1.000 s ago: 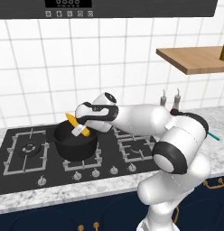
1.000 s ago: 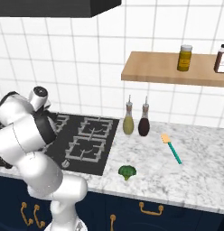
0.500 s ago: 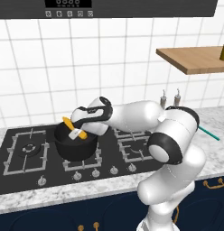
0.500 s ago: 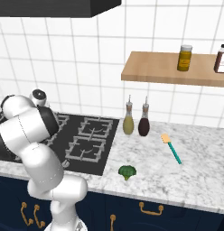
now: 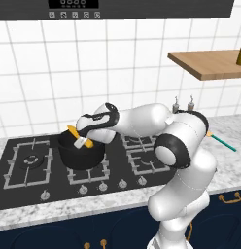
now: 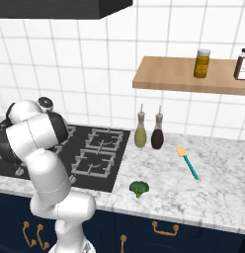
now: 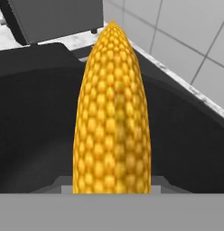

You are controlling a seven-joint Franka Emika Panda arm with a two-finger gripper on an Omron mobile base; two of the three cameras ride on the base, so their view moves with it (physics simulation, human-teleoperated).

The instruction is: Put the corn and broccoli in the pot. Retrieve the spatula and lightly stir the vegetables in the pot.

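Corn (image 7: 113, 108): stiff, light, bumpy cob, likely slick on its rounded sides, best taken across the middle; pinched near one end by the gripper (image 5: 83, 142), poised over the black pot (image 5: 81, 154) in the middle of the stove.

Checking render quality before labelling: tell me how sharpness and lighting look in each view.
Left base view: even flat light, corn crisp above the pot. Right base view: soft, broccoli casts a faint shadow. Hand view: close corn coarse and pixelated, no glare.
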